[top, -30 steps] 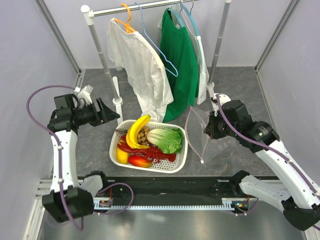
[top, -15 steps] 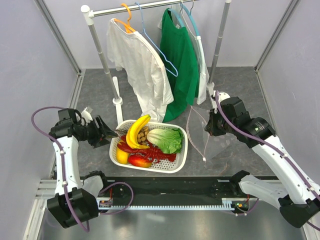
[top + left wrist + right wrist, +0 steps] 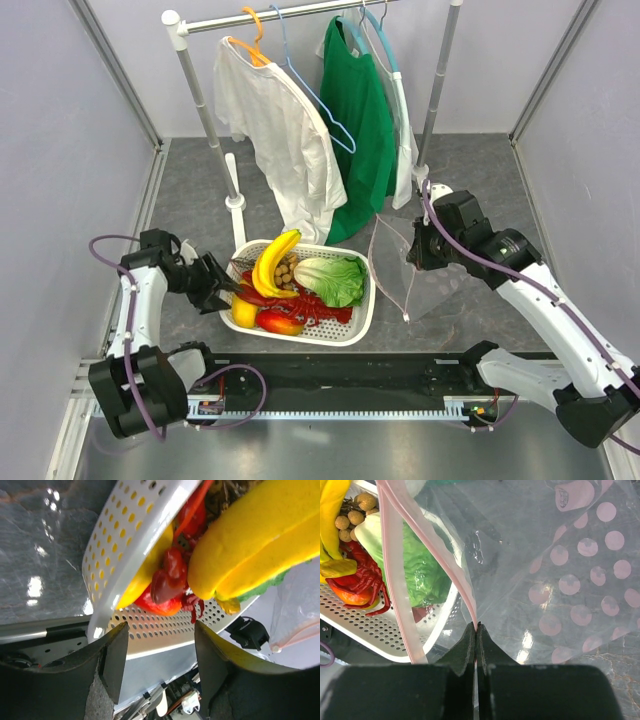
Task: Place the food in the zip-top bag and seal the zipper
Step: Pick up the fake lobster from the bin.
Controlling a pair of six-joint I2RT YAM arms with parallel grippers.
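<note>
The food lies in a white perforated basket [image 3: 362,318]: a yellow banana [image 3: 272,262], brown longan bunch [image 3: 287,270], green lettuce [image 3: 333,279], red lobster [image 3: 305,306], lemon [image 3: 243,313] and mango [image 3: 280,322]. My left gripper [image 3: 228,290] is open at the basket's left rim, nothing between its fingers [image 3: 114,660]. In the left wrist view the banana [image 3: 250,540] and a lobster claw [image 3: 167,577] sit just beyond it. My right gripper [image 3: 476,628] is shut on the pink zipper [image 3: 395,580] of the clear zip-top bag [image 3: 425,285], which hangs with its mouth gaping beside the basket's right end.
A garment rack stands behind the basket, with a white shirt [image 3: 275,140] and a green shirt [image 3: 358,125] hanging down to the basket's far edge. The rack's post base [image 3: 236,205] is at the back left. A black rail [image 3: 330,385] runs along the near edge.
My left arm has swung down and towards the near edge, its gripper still beside the basket's left rim, jaws a little narrower. The right gripper and bag have barely moved.
</note>
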